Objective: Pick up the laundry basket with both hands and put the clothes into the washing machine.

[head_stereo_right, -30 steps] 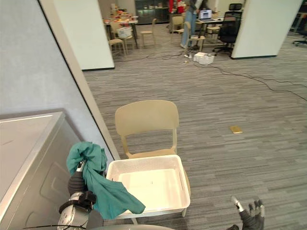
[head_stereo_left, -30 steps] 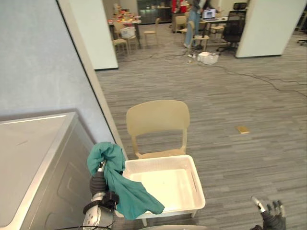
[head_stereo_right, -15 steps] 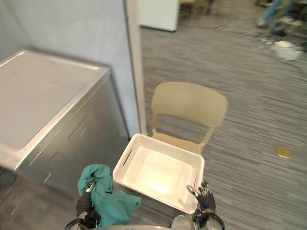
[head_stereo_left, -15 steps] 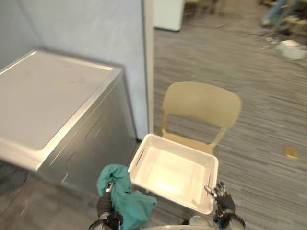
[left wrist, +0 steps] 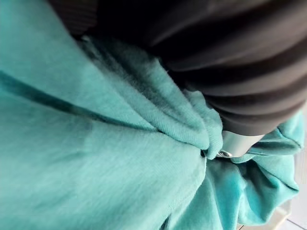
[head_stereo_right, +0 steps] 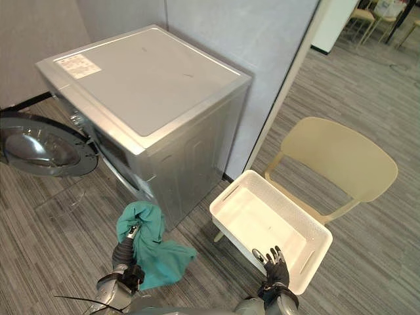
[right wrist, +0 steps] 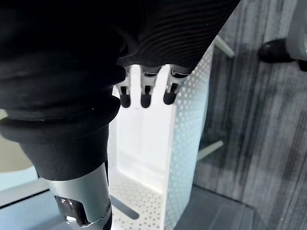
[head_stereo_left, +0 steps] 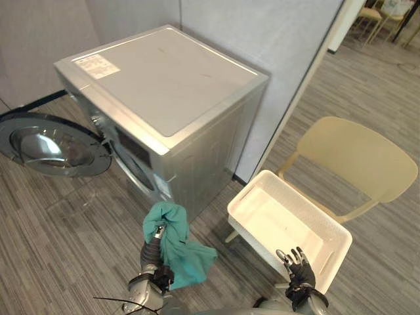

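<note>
A teal garment hangs bunched from my left hand, which is shut on it low in front of the washing machine. In the left wrist view the teal cloth wraps round the hand's dark cover. The machine's round door stands swung open to the left. A white perforated laundry basket sits empty on a beige chair. My right hand hovers open at the basket's near rim, and its fingers point over the basket wall, holding nothing.
A grey partition wall rises behind the machine and chair. Striped grey carpet spreads in front of the machine. More chairs stand far off at the upper right.
The camera has swung left, bringing the washing machine's front and open door into view. My left hand still holds the teal garment. My right hand stays by the basket's near rim.
</note>
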Available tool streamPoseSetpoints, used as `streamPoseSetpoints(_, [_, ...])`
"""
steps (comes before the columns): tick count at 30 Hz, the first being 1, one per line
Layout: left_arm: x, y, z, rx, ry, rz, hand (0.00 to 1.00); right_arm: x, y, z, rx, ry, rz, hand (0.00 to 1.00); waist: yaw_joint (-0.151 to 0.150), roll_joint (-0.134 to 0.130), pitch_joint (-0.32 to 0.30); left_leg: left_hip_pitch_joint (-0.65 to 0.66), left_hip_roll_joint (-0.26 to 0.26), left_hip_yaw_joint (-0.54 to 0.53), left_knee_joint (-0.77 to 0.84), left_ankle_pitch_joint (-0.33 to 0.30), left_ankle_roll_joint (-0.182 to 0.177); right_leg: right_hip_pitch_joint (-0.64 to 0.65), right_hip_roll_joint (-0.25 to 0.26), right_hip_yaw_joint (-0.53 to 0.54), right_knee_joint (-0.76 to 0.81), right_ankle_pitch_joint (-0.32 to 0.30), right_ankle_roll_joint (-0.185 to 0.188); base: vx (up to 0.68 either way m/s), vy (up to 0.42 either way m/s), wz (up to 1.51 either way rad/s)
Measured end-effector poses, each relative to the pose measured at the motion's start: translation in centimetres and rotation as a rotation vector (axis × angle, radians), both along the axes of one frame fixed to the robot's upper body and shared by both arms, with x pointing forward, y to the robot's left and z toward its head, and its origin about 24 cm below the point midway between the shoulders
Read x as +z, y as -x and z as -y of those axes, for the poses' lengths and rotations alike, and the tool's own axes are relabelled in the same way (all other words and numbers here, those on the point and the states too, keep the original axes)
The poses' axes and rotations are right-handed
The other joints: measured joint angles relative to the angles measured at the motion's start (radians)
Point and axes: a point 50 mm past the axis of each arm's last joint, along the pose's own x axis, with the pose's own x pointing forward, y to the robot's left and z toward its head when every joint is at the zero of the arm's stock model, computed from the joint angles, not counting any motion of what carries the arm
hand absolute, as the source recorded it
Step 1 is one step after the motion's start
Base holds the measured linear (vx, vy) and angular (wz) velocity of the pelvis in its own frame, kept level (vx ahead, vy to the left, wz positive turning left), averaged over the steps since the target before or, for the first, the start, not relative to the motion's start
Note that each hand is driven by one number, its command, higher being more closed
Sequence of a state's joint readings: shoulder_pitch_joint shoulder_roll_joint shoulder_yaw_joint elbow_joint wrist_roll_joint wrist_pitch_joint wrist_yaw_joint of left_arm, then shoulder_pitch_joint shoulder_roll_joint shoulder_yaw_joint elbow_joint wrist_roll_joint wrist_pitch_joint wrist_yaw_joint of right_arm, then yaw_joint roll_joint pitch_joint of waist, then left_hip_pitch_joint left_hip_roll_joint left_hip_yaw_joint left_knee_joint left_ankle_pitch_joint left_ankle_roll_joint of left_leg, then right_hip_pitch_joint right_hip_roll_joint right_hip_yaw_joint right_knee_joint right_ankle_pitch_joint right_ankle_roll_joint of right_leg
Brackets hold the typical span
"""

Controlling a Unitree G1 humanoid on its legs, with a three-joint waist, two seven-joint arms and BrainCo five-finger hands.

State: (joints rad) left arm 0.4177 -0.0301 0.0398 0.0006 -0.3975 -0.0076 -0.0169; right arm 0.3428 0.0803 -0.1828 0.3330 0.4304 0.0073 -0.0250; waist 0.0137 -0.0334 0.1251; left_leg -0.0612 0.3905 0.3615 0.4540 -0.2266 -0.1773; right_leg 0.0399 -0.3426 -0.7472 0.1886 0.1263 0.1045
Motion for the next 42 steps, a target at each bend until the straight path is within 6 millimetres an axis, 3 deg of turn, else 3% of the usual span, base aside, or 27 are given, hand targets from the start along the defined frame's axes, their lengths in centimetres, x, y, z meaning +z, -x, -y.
streamPoseSetpoints(3, [0.3, -0.3, -1.2, -0.002, -0.055, 0.011, 1.00, 0.0, -0.3, -0.1, 0.006, -0.001, 0.005, 0.00, 0.011, -0.015, -0.004, -0.051, -0.034, 0.004, 0.035, -0.055, 0.031, -0.016, -0.036, -0.011, -0.019, 0.092, -0.033, -0.09, 0.282, 0.17])
streamPoseSetpoints(6, [0.2, -0.4, -1.9, 0.027, -0.085, -0.004, 1.00, -1.7, 1.5, 0.2, -0.025, 0.000, -0.108, 0.00, 0.026, -0.017, -0.001, -0.069, -0.096, -0.015, 0.032, -0.094, 0.063, -0.032, -0.091, 0.040, -0.009, 0.192, -0.096, -0.10, 0.239, 0.32])
streamPoseSetpoints(7, [-0.4, 0.0, -2.0, 0.031, -0.090, -0.032, 1.00, -2.7, 2.6, 0.7, -0.051, 0.006, -0.182, 0.00, 0.029, -0.005, -0.003, -0.061, -0.119, -0.043, 0.009, -0.090, 0.071, -0.058, -0.099, 0.160, 0.035, 0.229, -0.146, -0.02, 0.174, 0.49])
streamPoseSetpoints(8, [-0.6, 0.0, -2.0, 0.032, -0.098, -0.042, 1.00, -3.2, 3.3, 0.7, -0.062, 0.001, -0.222, 0.00, 0.027, 0.002, -0.005, -0.063, -0.124, -0.065, 0.000, -0.085, 0.078, -0.079, -0.086, 0.238, 0.062, 0.217, -0.154, 0.02, 0.178, 0.81])
streamPoseSetpoints(10, [-1.7, -0.1, -2.1, 0.045, -0.098, -0.087, 1.00, -4.9, 6.2, 0.5, -0.125, -0.035, -0.359, 0.00, 0.006, 0.015, -0.013, -0.085, -0.149, -0.176, -0.060, -0.042, 0.097, -0.110, 0.061, 0.509, 0.161, 0.001, -0.082, 0.14, 0.102, 1.33])
streamPoseSetpoints(11, [-2.4, -0.2, -2.0, 0.044, -0.091, -0.113, 1.00, -5.3, 7.0, 0.8, -0.160, -0.044, -0.394, 0.00, -0.006, 0.013, -0.013, -0.085, -0.163, -0.214, -0.090, -0.016, 0.110, -0.118, 0.121, 0.573, 0.195, -0.096, -0.056, 0.15, 0.022, 1.27])
streamPoseSetpoints(14, [-4.3, 0.3, -1.1, 0.034, -0.073, -0.203, 1.00, -6.0, 8.8, 1.3, -0.260, -0.085, -0.453, 0.00, -0.029, 0.003, -0.017, -0.063, -0.184, -0.267, -0.136, 0.006, 0.104, -0.157, 0.279, 0.599, 0.207, -0.269, -0.034, 0.12, -0.090, 0.78])
streamPoseSetpoints(15, [-4.5, 0.3, -0.8, 0.029, -0.067, -0.214, 1.00, -6.1, 8.9, 1.2, -0.264, -0.090, -0.460, 0.00, -0.032, -0.003, -0.020, -0.064, -0.189, -0.275, -0.135, 0.003, 0.100, -0.168, 0.300, 0.590, 0.176, -0.277, -0.032, 0.11, -0.196, 0.52])
streamPoseSetpoints(16, [-4.6, -0.2, -0.2, 0.007, -0.061, -0.214, 1.00, -6.3, 9.2, 1.1, -0.267, -0.098, -0.474, 0.00, -0.035, -0.037, -0.029, -0.078, -0.216, -0.287, -0.127, -0.004, 0.086, -0.169, 0.318, 0.579, 0.092, -0.283, -0.086, 0.12, -0.197, 0.58])
streamPoseSetpoints(19, [-4.5, -1.2, 3.0, -0.085, -0.023, -0.198, 1.00, -6.5, 9.1, 1.5, -0.329, -0.115, -0.477, 0.00, -0.058, 0.010, -0.040, -0.073, -0.202, -0.345, -0.164, 0.004, 0.057, -0.150, 0.341, 0.539, 0.104, -0.304, -0.081, 0.18, -0.174, 0.51])
streamPoseSetpoints(22, [-4.2, -1.8, 4.9, -0.170, -0.007, -0.174, 1.00, -6.6, 9.5, 1.4, -0.354, -0.130, -0.490, 0.00, -0.070, 0.026, -0.035, -0.017, -0.198, -0.354, -0.134, 0.005, 0.049, -0.086, 0.343, 0.527, 0.127, -0.349, -0.095, 0.21, -0.113, 0.30])
streamPoseSetpoints(24, [-4.1, -1.7, 4.7, -0.160, -0.002, -0.168, 1.00, -6.6, 9.8, 1.5, -0.380, -0.136, -0.500, 0.00, -0.078, 0.035, -0.029, -0.052, -0.194, -0.331, 0.029, 0.002, 0.049, -0.030, 0.343, 0.546, 0.125, -0.365, -0.099, 0.19, -0.080, 0.11])
streamPoseSetpoints(25, [-3.5, -1.9, 4.6, -0.150, 0.000, -0.137, 1.00, -6.6, 9.7, 1.7, -0.397, -0.136, -0.492, 0.00, -0.082, 0.046, -0.025, -0.129, -0.186, -0.335, 0.200, 0.006, 0.042, -0.011, 0.343, 0.548, 0.119, -0.393, -0.105, 0.09, -0.023, 0.01])
streamPoseSetpoints(26, [-3.2, -2.0, 4.5, -0.145, 0.004, -0.123, 1.00, -6.6, 9.5, 1.8, -0.398, -0.135, -0.488, 0.00, -0.081, 0.055, -0.019, -0.174, -0.176, -0.339, 0.287, 0.018, 0.022, -0.003, 0.347, 0.548, 0.121, -0.411, -0.112, 0.11, 0.025, -0.02])
streamPoseSetpoints(27, [-2.9, -2.2, 4.4, -0.134, 0.011, -0.105, 1.00, -6.4, 9.4, 2.4, -0.405, -0.118, -0.481, 0.00, -0.077, 0.077, -0.001, -0.229, -0.155, -0.362, 0.427, 0.059, -0.039, 0.012, 0.362, 0.552, 0.129, -0.427, -0.110, 0.08, 0.052, -0.14])
streamPoseSetpoints(28, [-3.1, -1.8, 3.9, -0.110, 0.017, -0.113, 1.00, -6.4, 9.4, 2.6, -0.406, -0.109, -0.487, 0.00, -0.071, 0.083, 0.000, -0.255, -0.146, -0.367, 0.498, 0.109, -0.051, 0.025, 0.362, 0.564, 0.130, -0.436, -0.114, 0.11, 0.088, -0.27])
streamPoseSetpoints(29, [-3.2, -1.6, 3.4, -0.085, 0.020, -0.121, 1.00, -6.4, 8.9, 2.5, -0.389, -0.106, -0.480, 0.00, -0.061, 0.077, 0.005, -0.282, -0.141, -0.365, 0.565, 0.135, -0.031, 0.046, 0.354, 0.584, 0.117, -0.437, -0.115, 0.14, 0.102, -0.59])
streamPoseSetpoints(30, [-3.3, -1.3, 2.8, -0.056, 0.015, -0.130, 1.00, -6.2, 8.2, 2.3, -0.359, -0.099, -0.462, 0.00, -0.049, 0.072, 0.007, -0.313, -0.112, -0.331, 0.588, 0.074, 0.055, 0.059, 0.346, 0.616, 0.105, -0.436, -0.114, 0.13, 0.087, -0.60])
streamPoseSetpoints(31, [-3.4, -1.2, 2.5, -0.045, 0.011, -0.133, 1.00, -6.2, 8.0, 2.2, -0.346, -0.096, -0.457, 0.00, -0.049, 0.066, 0.007, -0.324, -0.097, -0.318, 0.567, 0.058, 0.080, 0.062, 0.340, 0.625, 0.102, -0.435, -0.111, 0.15, 0.097, -0.76])
streamPoseSetpoints(32, [-3.4, -1.2, 2.0, -0.037, -0.004, -0.136, 1.00, -6.0, 7.0, 1.8, -0.317, -0.096, -0.431, 0.00, -0.043, 0.045, 0.008, -0.330, -0.054, -0.295, 0.454, 0.041, 0.109, 0.061, 0.324, 0.654, 0.100, -0.432, -0.099, 0.16, 0.110, -0.58])
streamPoseSetpoints(34, [-3.3, -1.2, 2.0, -0.029, -0.010, -0.139, 1.00, -5.8, 5.9, 1.5, -0.297, -0.097, -0.397, 0.00, -0.035, 0.008, 0.005, -0.323, -0.005, -0.313, 0.237, 0.046, 0.115, 0.057, 0.286, 0.700, 0.100, -0.438, -0.066, 0.26, 0.224, -0.64])
streamPoseSetpoints(36, [-3.2, -1.4, 2.9, -0.058, -0.002, -0.131, 1.00, -5.7, 5.9, 1.7, -0.291, -0.077, -0.394, 0.00, -0.032, -0.012, -0.004, -0.323, 0.033, -0.392, 0.030, 0.073, 0.091, 0.057, 0.238, 0.744, 0.111, -0.468, -0.007, 0.31, 0.381, -0.58])
streamPoseSetpoints(38, [-3.2, -1.4, 3.4, -0.082, 0.002, -0.136, 1.00, -5.7, 6.9, 2.3, -0.308, -0.050, -0.425, 0.00, -0.031, -0.002, -0.027, -0.315, 0.040, -0.424, -0.018, 0.129, 0.001, 0.069, 0.173, 0.780, 0.100, -0.511, 0.075, 0.38, 0.620, -0.53])
streamPoseSetpoints(39, [-3.3, -1.3, 3.6, -0.091, 0.003, -0.140, 1.00, -5.7, 7.3, 2.7, -0.322, -0.043, -0.433, 0.00, -0.029, 0.010, -0.043, -0.310, 0.031, -0.403, -0.015, 0.162, 0.004, 0.078, 0.151, 0.790, 0.084, -0.513, 0.099, 0.38, 0.724, -0.40])
streamPoseSetpoints(40, [-3.3, -1.4, 3.8, -0.112, -0.006, -0.138, 1.00, -6.0, 8.6, 2.8, -0.354, -0.050, -0.475, 0.00, -0.035, 0.010, -0.079, -0.325, 0.005, -0.343, 0.035, 0.118, -0.081, 0.091, 0.095, 0.806, 0.060, -0.504, 0.137, 0.42, 0.729, -0.20])
streamPoseSetpoints(41, [-3.2, -2.1, 2.8, -0.106, -0.047, -0.134, 1.00, -6.5, 8.6, 1.7, -0.324, -0.097, -0.511, 0.00, -0.049, -0.035, -0.085, -0.338, -0.067, -0.302, 0.082, 0.079, -0.065, 0.069, 0.019, 0.832, 0.067, -0.435, 0.144, 0.41, 0.716, -0.09])
streamPoseSetpoints(42, [-3.1, -2.4, 2.5, -0.108, -0.060, -0.128, 1.00, -6.5, 8.2, 1.5, -0.318, -0.106, -0.509, 0.00, -0.051, -0.042, -0.089, -0.345, -0.080, -0.288, 0.094, 0.071, -0.054, 0.055, 0.005, 0.842, 0.068, -0.376, 0.132, 0.37, 0.632, -0.17])
